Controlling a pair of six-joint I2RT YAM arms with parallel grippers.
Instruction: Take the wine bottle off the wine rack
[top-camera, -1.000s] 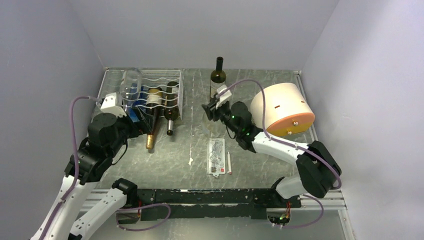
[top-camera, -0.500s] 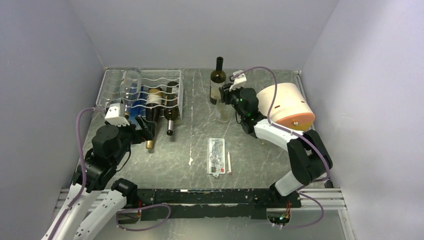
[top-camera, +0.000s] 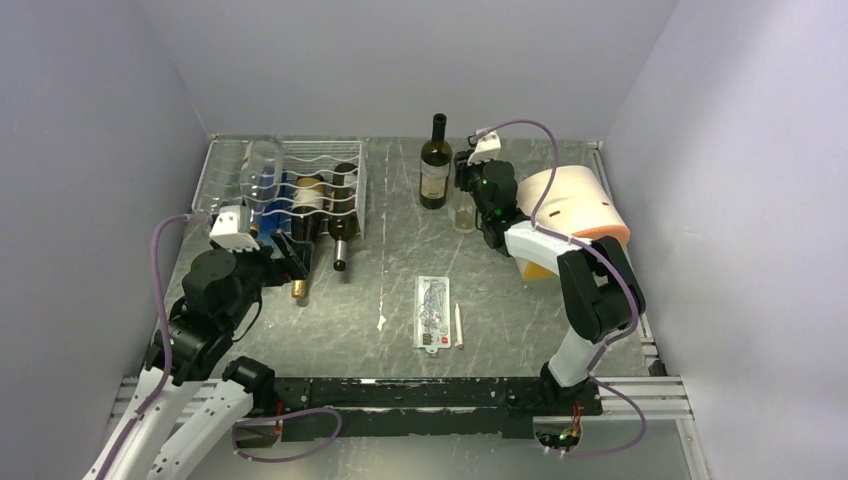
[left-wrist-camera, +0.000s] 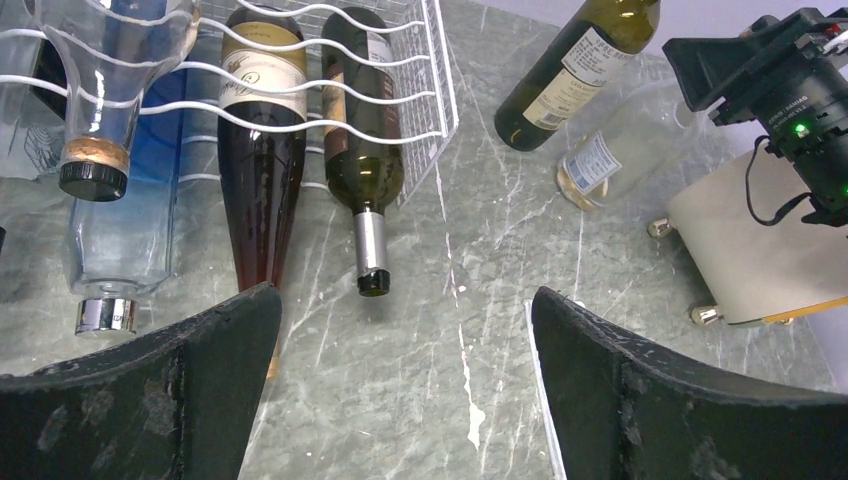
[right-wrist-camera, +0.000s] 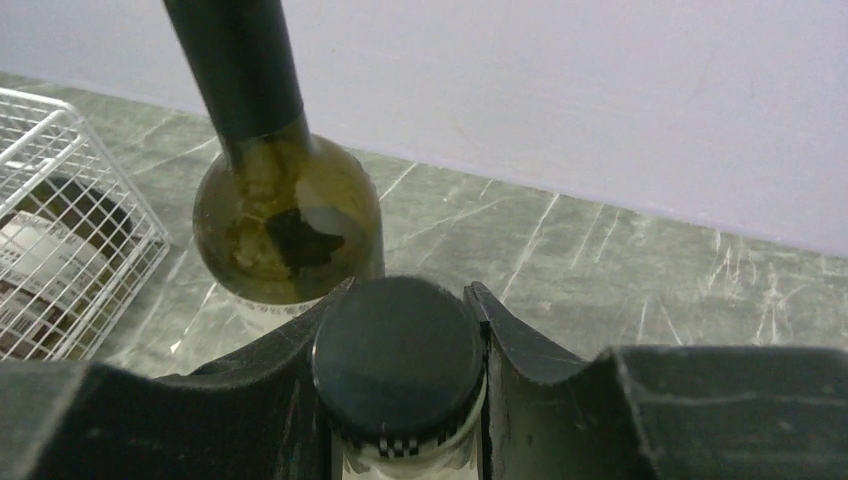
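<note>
Even, soft overhead light, faint shadows; near fingers (left-wrist-camera: 160, 395) blurred, wide-angle edges.

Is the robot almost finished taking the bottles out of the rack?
Partway, it seems. Done: a green wine bottle stands upright on the table, outside the wine rack. In hand: the right gripper has its jaws shut on the cap of a clear bottle beside it. Left: several bottles lie in the rack, and the left gripper faces them with jaws open.

white wire rack (top-camera: 310, 158), grey counter (top-camera: 390, 270) with pale marble veins, dark green bottle (top-camera: 434, 150) with cream label (top-camera: 434, 182), clear bottle (left-wrist-camera: 615, 155) with black cap (right-wrist-camera: 400, 355), blue bottle (left-wrist-camera: 125, 225), cream drum (top-camera: 575, 200), kinda lilac walls (top-camera: 400, 70)
</note>
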